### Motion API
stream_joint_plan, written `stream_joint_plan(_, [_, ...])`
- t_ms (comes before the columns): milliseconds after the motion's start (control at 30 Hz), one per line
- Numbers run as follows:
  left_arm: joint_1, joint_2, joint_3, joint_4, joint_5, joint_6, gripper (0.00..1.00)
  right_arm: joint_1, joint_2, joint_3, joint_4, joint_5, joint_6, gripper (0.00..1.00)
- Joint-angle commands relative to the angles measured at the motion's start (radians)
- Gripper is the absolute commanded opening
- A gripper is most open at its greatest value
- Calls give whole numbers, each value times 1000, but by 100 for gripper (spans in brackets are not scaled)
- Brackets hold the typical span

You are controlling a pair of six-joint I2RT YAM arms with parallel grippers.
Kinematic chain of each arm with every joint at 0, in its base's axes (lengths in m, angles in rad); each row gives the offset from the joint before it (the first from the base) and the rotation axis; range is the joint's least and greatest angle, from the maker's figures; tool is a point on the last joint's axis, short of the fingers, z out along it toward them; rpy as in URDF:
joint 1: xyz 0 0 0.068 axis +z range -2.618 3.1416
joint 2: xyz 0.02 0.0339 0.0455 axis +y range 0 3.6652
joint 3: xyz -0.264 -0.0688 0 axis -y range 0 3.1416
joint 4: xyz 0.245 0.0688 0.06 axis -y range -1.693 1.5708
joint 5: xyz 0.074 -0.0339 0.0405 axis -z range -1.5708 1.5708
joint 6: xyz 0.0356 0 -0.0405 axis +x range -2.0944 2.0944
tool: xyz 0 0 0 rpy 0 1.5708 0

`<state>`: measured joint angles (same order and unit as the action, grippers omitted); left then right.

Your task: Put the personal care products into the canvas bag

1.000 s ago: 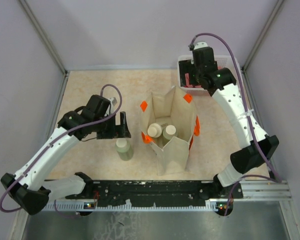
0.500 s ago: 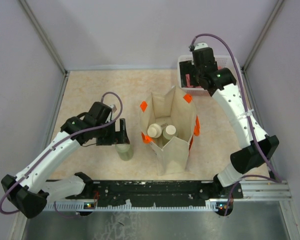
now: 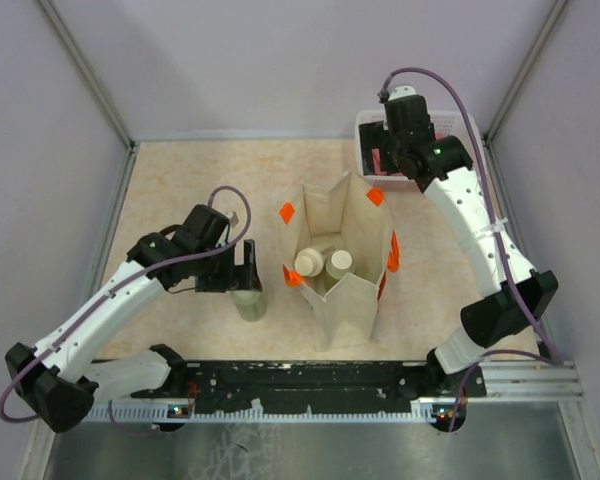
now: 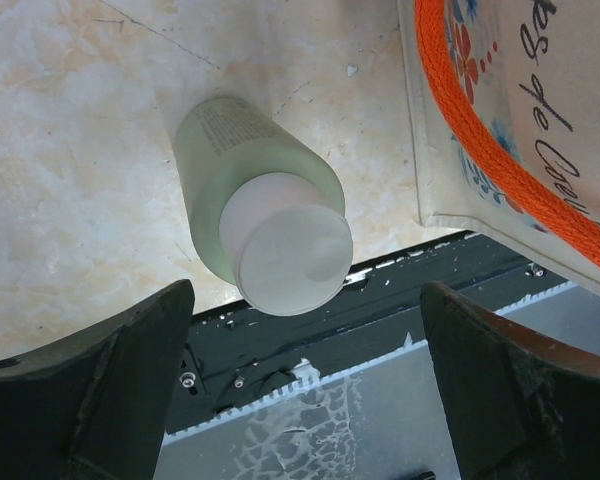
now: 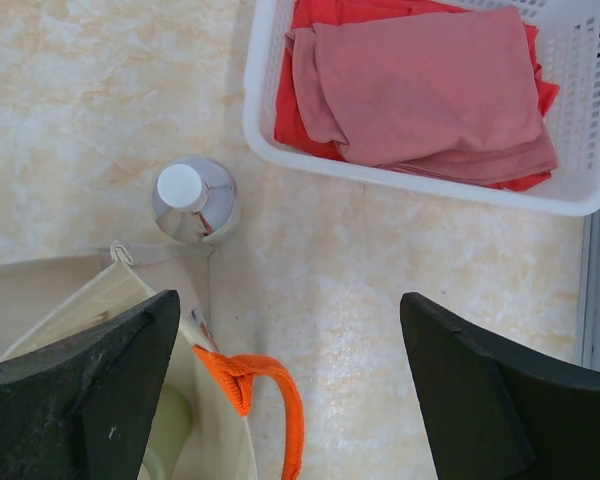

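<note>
Left of the canvas bag (image 3: 335,300) the spread left gripper (image 4: 307,290) partly covers a green bottle (image 3: 248,304); 2 bottles (image 3: 310,262) inside show caps and part of their bodies; right gripper (image 5: 290,300) gapes beyond; beige marbled tabletop (image 3: 180,180)

Bottle (image 3: 247,298) left of bag (image 3: 366,240), basket (image 3: 362,135) behind.

The beige marbled table (image 3: 180,180) carries 4 things. The canvas bag (image 3: 345,302) stands upright at the centre, and 1 sage-green bottle (image 3: 248,303) stands just left of it. The white lattice basket (image 3: 364,128) sits at the upper right, with 1 small clear bottle (image 5: 193,200) near its corner, beside the bag.
</note>
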<state>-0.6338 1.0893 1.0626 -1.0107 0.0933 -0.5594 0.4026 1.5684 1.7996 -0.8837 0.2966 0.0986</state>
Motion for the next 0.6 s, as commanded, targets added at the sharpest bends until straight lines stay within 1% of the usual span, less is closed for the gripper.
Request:
stream_joint_plan(0, [-13,13,-8,9,-10,7,100,-8,-16,21,15,35,-20,91])
stream_joint_plan(567, [-32,33,-30,29,-12,4,100,-8,-41,-12,15,35,-19,93])
